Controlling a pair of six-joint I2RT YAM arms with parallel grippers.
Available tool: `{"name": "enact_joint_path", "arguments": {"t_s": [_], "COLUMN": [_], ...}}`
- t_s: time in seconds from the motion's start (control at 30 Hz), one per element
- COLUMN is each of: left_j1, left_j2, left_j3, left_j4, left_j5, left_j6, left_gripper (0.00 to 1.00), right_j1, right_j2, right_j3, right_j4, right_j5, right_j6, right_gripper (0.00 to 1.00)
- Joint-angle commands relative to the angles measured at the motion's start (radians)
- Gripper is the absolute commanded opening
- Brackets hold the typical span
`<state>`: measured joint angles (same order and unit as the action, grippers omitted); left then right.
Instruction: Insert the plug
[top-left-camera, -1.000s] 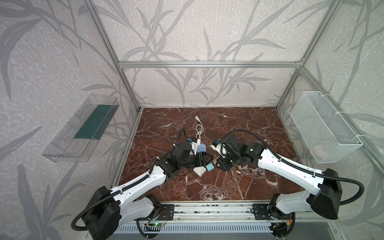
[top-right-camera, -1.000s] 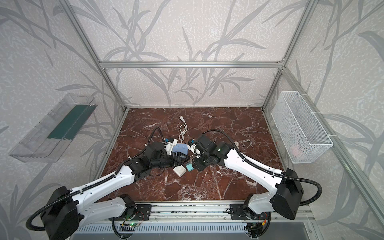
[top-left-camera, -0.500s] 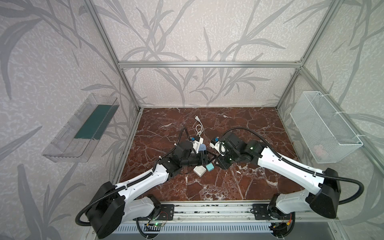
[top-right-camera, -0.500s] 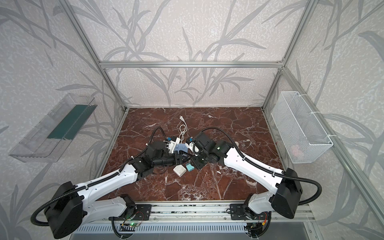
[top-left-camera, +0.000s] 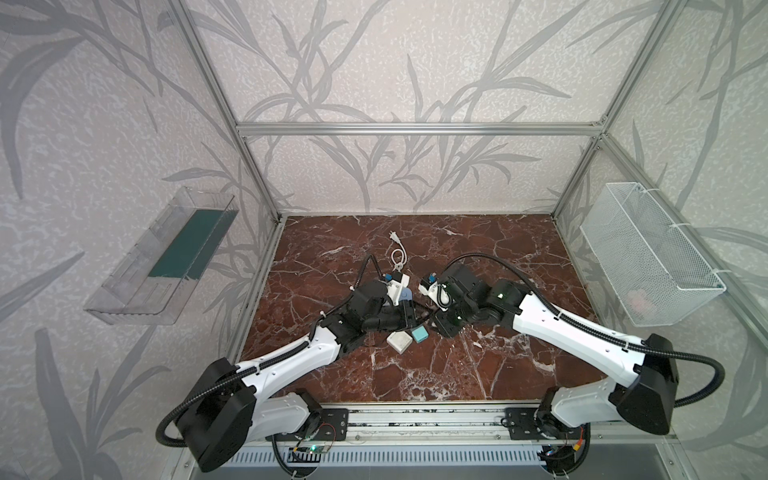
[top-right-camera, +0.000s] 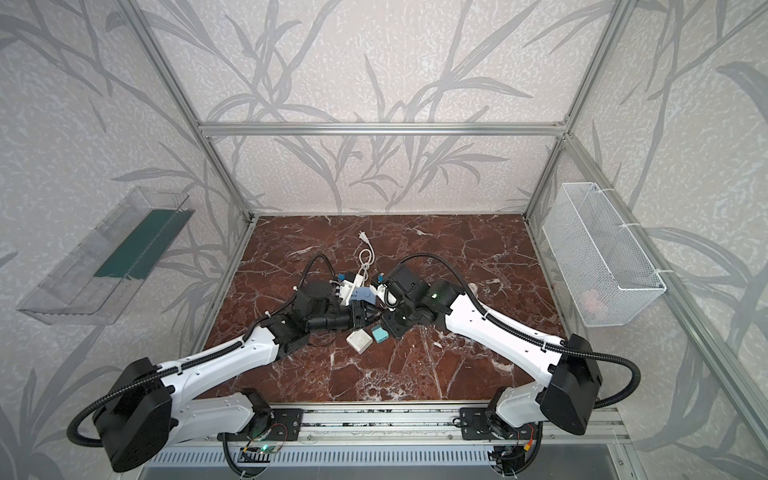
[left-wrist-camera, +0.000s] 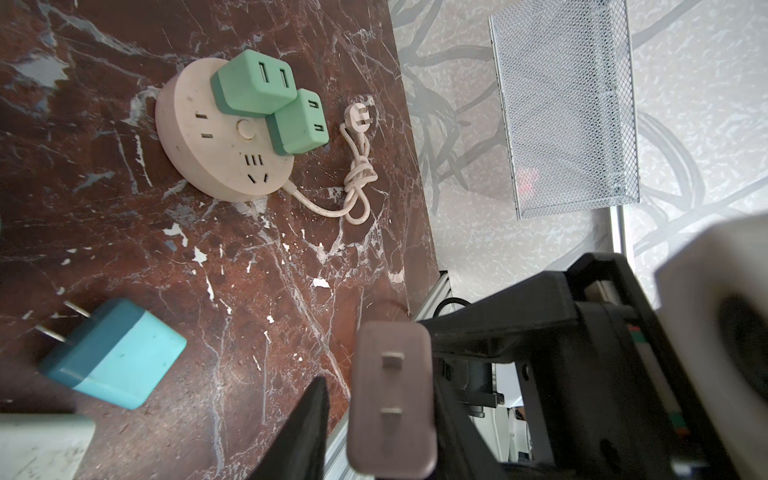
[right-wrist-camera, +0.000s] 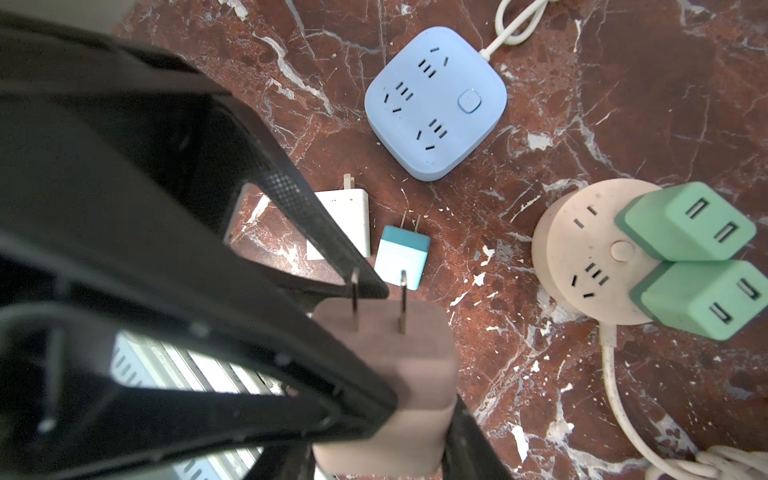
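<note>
- Left end effector (left-wrist-camera: 382, 390) sat to the left of the blue socket block (right-wrist-camera: 436, 104), its jaws drawn narrow around the plug (left-wrist-camera: 390, 399). A sliver of table (left-wrist-camera: 249, 270) showed between one finger (left-wrist-camera: 311, 419) and the plug's side, so I could not tell whether it truly gripped.
- White charger (right-wrist-camera: 349, 216) and teal charger (right-wrist-camera: 401, 257) lay side by side on the table, just on the arm-base side of the blue socket block. Both had bare prongs and sat in no socket.
- Plug, a mauve two-prong block, hung clear of the table near those chargers. Its prongs were free and pointed roughly toward the blue socket block.
- Right end effector (right-wrist-camera: 380, 419) came in from the right of the blue socket block and was clamped on the plug's body, carrying its weight.
- Round socket hub (right-wrist-camera: 582, 249) stood near the blue socket block, not touching it. Two green adapters (right-wrist-camera: 685, 224) were seated in it and other slots were open.
- Progress, as I judged it: the pick-up was done and the plug sat between both arms, likely for a hand-over or regrip. Every slot on the blue socket block was empty. Choosing a slot, lining up the prongs and pushing them home were all left to do.
</note>
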<state>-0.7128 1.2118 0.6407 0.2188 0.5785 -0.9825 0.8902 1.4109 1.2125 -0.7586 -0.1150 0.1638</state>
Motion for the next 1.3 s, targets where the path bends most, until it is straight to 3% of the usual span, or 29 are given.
{"name": "enact_joint_path", "arguments": {"t_s": [0.0,0.23,0.33,0.5,0.53,0.63,0.77,1.07,1.27], "left_j1": [-0.004,-0.004,-0.004,-0.004,-0.004,-0.002,0.003,0.054,0.072], "left_j2": [0.012,0.023,0.033,0.04,0.038,0.032,0.006,-0.057,-0.133], "left_j3": [-0.006,-0.009,-0.012,-0.012,-0.013,-0.02,-0.043,-0.064,-0.103], "left_j4": [0.033,0.051,0.066,0.071,0.071,0.074,0.106,0.174,0.258], "left_j5": [0.02,0.029,0.033,0.029,0.024,0.0,-0.103,-0.257,-0.416], "left_j6": [-0.013,-0.019,-0.027,-0.027,-0.026,-0.024,-0.025,-0.035,-0.076], "left_gripper": [0.36,0.31,0.23,0.0,0.0,0.0,0.0,0.0,0.0], "right_j1": [0.009,0.01,0.01,0.01,0.01,0.009,0.009,-0.009,-0.037], "right_j2": [0.014,0.03,0.034,0.033,0.031,0.022,0.004,-0.097,-0.227], "right_j3": [0.035,0.042,0.041,0.042,0.042,0.029,0.012,-0.005,-0.12], "right_j4": [0.031,0.038,0.043,0.051,0.053,0.075,0.087,0.052,0.251], "right_j5": [0.006,0.027,0.037,0.047,0.048,0.048,0.042,0.093,0.115], "right_j6": [-0.001,0.0,-0.001,0.005,0.007,0.014,0.029,0.082,0.228], "right_gripper": [0.0,0.0,0.0,0.01,0.06,0.39,0.58,0.7,0.67]}}
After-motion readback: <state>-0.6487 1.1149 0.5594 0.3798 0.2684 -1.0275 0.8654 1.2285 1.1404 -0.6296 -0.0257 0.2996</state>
